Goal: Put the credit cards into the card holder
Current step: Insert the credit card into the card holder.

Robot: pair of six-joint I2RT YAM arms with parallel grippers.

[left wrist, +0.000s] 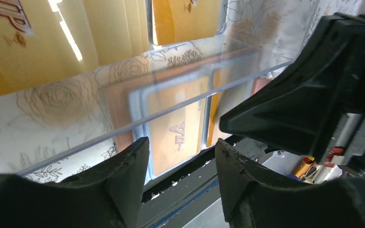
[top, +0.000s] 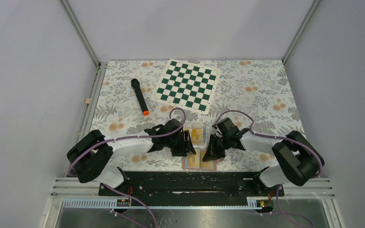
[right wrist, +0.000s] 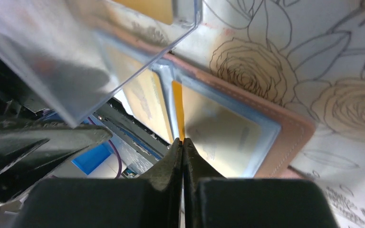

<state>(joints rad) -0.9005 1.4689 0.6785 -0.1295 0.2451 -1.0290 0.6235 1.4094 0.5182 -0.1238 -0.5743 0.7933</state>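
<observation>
The tan card holder (top: 193, 164) lies open at the table's near edge, its blue-rimmed pockets up. In the left wrist view a yellow VIP credit card (left wrist: 176, 128) sits in one pocket. My left gripper (left wrist: 181, 142) is open and empty just above that pocket; it also shows in the top view (top: 188, 142). My right gripper (right wrist: 183, 141) is shut and empty; a credit card (right wrist: 177, 111) with an orange strip lies in the holder's right pocket (right wrist: 218, 128). The right gripper (top: 212, 151) hovers over the holder.
A clear plastic box (top: 197, 132) with more yellow cards (left wrist: 185, 19) stands right behind the holder, between both grippers. A green-white chessboard (top: 186, 85) and a black microphone with an orange tip (top: 139, 96) lie farther back. The black base rail (top: 185, 183) runs along the near edge.
</observation>
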